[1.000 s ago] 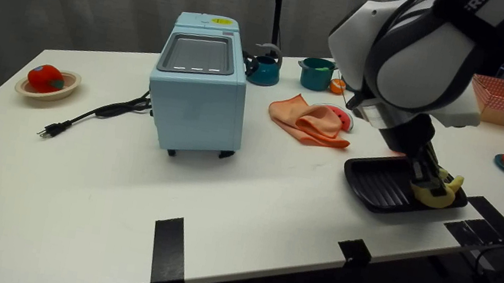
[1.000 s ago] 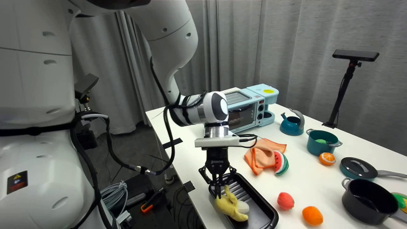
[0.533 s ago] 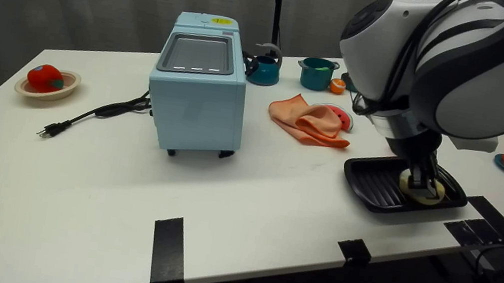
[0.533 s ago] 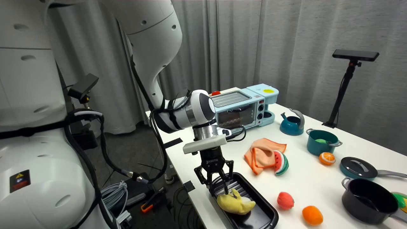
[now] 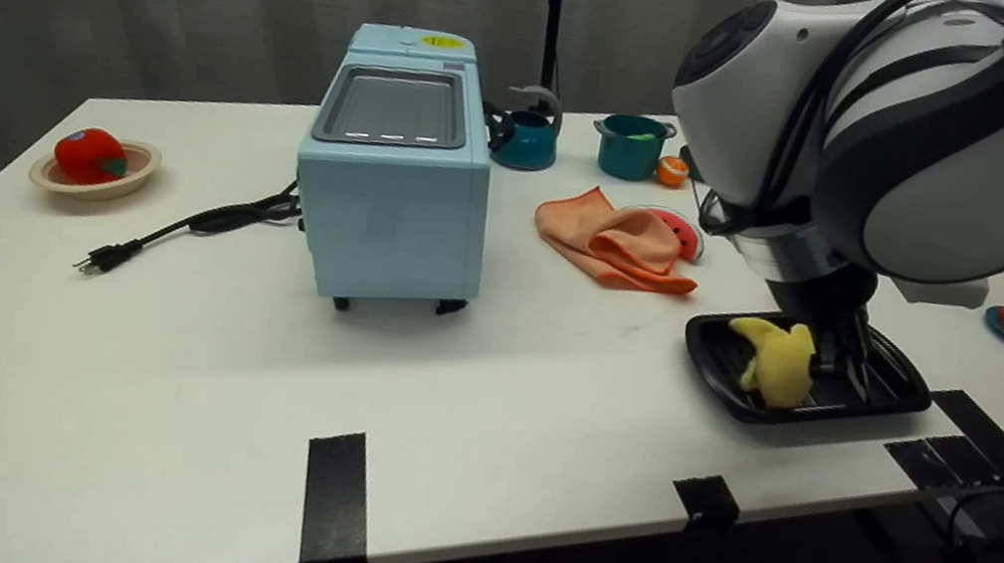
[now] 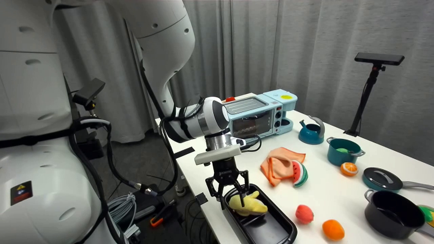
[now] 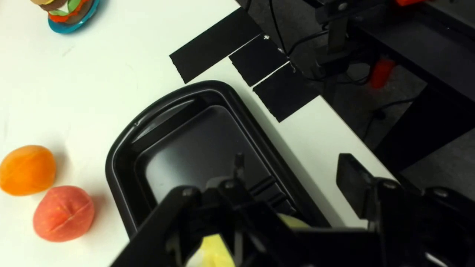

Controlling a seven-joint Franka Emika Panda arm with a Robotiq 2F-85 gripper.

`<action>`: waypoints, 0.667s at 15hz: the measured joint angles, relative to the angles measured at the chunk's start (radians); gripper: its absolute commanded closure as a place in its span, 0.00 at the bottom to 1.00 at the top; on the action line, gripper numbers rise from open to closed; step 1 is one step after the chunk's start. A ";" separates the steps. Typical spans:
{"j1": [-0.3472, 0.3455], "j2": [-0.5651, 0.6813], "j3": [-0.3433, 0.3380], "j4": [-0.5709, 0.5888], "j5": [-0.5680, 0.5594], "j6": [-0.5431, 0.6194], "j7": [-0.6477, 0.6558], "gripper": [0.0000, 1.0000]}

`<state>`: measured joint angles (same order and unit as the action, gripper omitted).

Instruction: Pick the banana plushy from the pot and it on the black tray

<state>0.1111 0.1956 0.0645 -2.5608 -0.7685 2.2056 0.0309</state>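
Note:
The banana plushy (image 6: 251, 205), yellow and curved, lies in the black tray (image 6: 273, 231) on its ridged end. My gripper (image 6: 232, 203) is low over that same end, its jaws spread and nothing gripped. One finger comes down in front of the plushy in this exterior view, and whether it touches cannot be told. In an exterior view the plushy (image 5: 781, 364) shows just beside the tilted gripper. Only yellow bits of the plushy (image 7: 219, 253) peek through the linkage in the wrist view, where the fingers (image 7: 350, 181) stand far apart. The black pot (image 6: 381, 220) stands off at the right.
A red fruit (image 6: 304, 214) and an orange fruit (image 6: 333, 229) sit beside the tray. Behind are an orange cloth (image 6: 279, 162), a watermelon slice (image 6: 299, 173) and the blue toaster (image 6: 252, 122). The table edge with black tape (image 7: 285, 94) runs close along the tray.
The gripper has gone from shut on the plushy to open. The plushy has come loose and shifted towards the tray's ridged end. The arm has tilted.

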 measured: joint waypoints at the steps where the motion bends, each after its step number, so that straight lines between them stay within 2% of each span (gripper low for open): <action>1: 0.000 0.000 0.000 0.001 0.000 0.002 0.002 0.00; 10: -0.033 -0.078 -0.018 0.040 0.032 0.074 0.006 0.00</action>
<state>0.0786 0.1178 0.0465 -2.5205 -0.7360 2.2793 0.0372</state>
